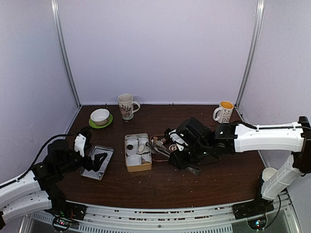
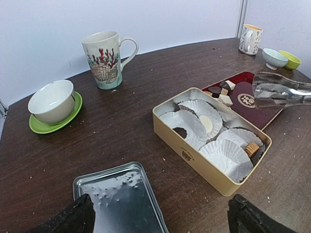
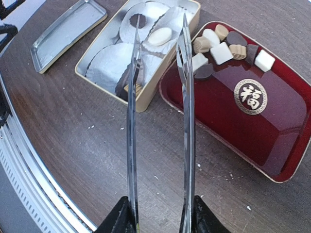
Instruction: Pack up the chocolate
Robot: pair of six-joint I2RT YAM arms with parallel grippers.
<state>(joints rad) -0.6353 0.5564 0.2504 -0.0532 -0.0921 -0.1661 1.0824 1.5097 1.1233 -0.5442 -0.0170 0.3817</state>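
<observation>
Several chocolate pieces [image 3: 228, 46], white, tan and dark, lie at the far end of a red tray [image 3: 272, 131], also seen from the left wrist [image 2: 221, 92]. A cream tin [image 3: 146, 99] beside it holds white paper cups. A white piece [image 3: 159, 36], a dark one [image 2: 181, 132] and a tan one [image 2: 251, 148] sit in them. My right gripper [image 3: 158, 213] is shut on long metal tongs [image 3: 187, 97]. Their spread tips hang empty over the tin's edge by the tray. My left gripper [image 2: 160, 218] is open above the silver lid [image 2: 121, 199].
A shell-patterned mug [image 1: 126, 106] and a white bowl on a green saucer [image 1: 100, 116] stand at the back left. An orange-lined mug [image 1: 224, 111] stands at the back right, with two small bowls [image 2: 274, 57] near it. Crumbs dot the dark wood table [image 1: 160, 184].
</observation>
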